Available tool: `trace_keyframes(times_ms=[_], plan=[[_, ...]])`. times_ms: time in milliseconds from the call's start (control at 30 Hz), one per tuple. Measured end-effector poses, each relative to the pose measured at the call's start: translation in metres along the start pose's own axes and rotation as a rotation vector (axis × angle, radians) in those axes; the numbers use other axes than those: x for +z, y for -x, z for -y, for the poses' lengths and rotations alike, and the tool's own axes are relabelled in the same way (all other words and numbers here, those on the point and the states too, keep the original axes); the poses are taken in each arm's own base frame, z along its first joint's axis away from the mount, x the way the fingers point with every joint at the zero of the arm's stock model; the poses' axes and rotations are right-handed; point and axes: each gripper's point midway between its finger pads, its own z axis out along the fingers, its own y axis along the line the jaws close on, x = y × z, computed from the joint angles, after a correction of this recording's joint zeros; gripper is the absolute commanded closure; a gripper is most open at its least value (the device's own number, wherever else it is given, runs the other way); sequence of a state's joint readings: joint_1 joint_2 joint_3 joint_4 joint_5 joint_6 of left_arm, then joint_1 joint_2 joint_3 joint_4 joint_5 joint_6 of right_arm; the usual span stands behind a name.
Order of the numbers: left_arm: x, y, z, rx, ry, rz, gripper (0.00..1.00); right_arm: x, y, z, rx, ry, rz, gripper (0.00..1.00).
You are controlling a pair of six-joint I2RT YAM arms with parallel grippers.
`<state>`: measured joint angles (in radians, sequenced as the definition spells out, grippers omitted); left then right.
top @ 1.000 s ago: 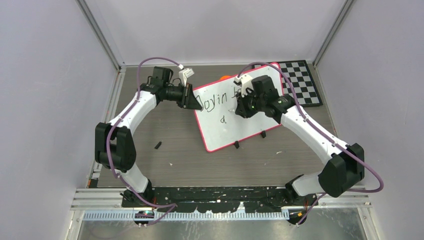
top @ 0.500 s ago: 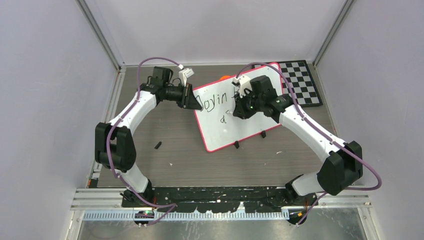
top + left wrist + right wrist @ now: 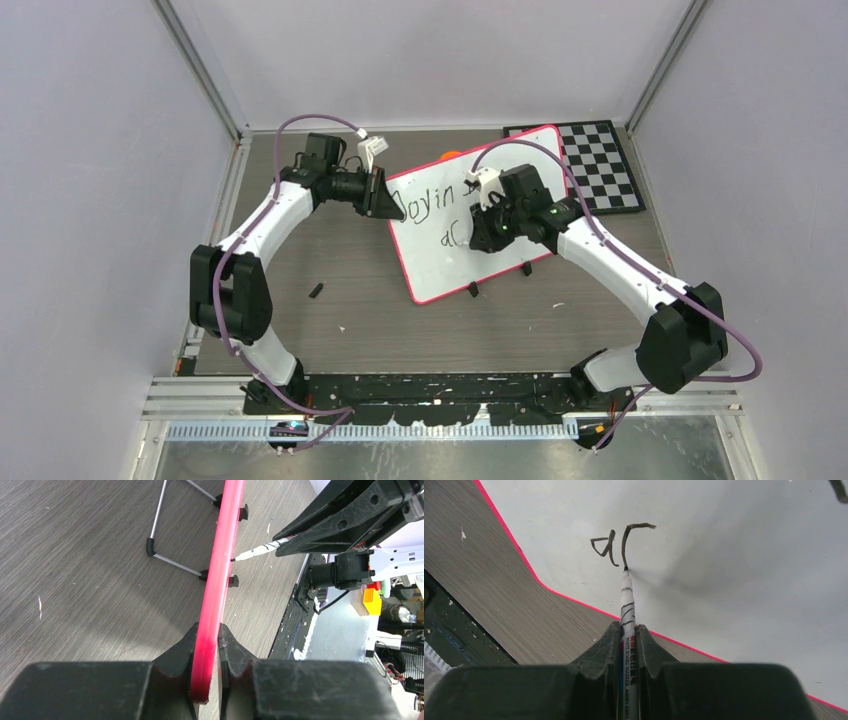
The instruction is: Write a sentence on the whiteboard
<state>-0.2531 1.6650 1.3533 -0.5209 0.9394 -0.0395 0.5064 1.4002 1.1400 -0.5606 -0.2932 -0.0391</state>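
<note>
The whiteboard [image 3: 450, 272], white with a pink-red rim [image 3: 225, 545], stands tilted on the table. My left gripper [image 3: 385, 207] is shut on its left edge, the rim pinched between the fingers [image 3: 207, 645]. My right gripper [image 3: 478, 235] is shut on a white marker [image 3: 627, 600] whose tip touches the board. The sentence shows as "Joyin" [image 3: 425, 205] in the top line, its far end hidden by my right arm. Below it are an "a" and a hooked stroke [image 3: 611, 545], the marker tip at the stroke's lower end.
A black-and-white checkerboard [image 3: 600, 165] lies at the back right. Something orange [image 3: 450, 155] peeks from behind the board. A small black piece [image 3: 316, 291] lies on the table at the left. The board's wire stand [image 3: 160, 545] and black clips [image 3: 473, 290] jut out.
My right gripper has slid down the board toward me with the marker, and a new hooked stroke stands beside the "a". The left gripper and board have not moved.
</note>
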Motion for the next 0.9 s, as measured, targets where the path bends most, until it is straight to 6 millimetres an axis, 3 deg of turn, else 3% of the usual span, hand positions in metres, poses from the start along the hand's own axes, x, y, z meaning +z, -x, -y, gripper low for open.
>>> trace_keyframes(times_ms=[233,533,900], plan=[[0.0,0.0,0.001,0.003,-0.004,0.0,1.0,-0.002,-0.007,0.003,-0.006,-0.016,-0.019,1.0],[0.0,0.0,0.001,0.006,-0.008,0.0,1.0,-0.014,0.014,0.006,-0.021,-0.045,0.037,1.0],[0.0,0.0,0.001,0.007,-0.008,0.0,1.0,-0.009,0.014,0.007,-0.016,-0.043,0.033,1.0]])
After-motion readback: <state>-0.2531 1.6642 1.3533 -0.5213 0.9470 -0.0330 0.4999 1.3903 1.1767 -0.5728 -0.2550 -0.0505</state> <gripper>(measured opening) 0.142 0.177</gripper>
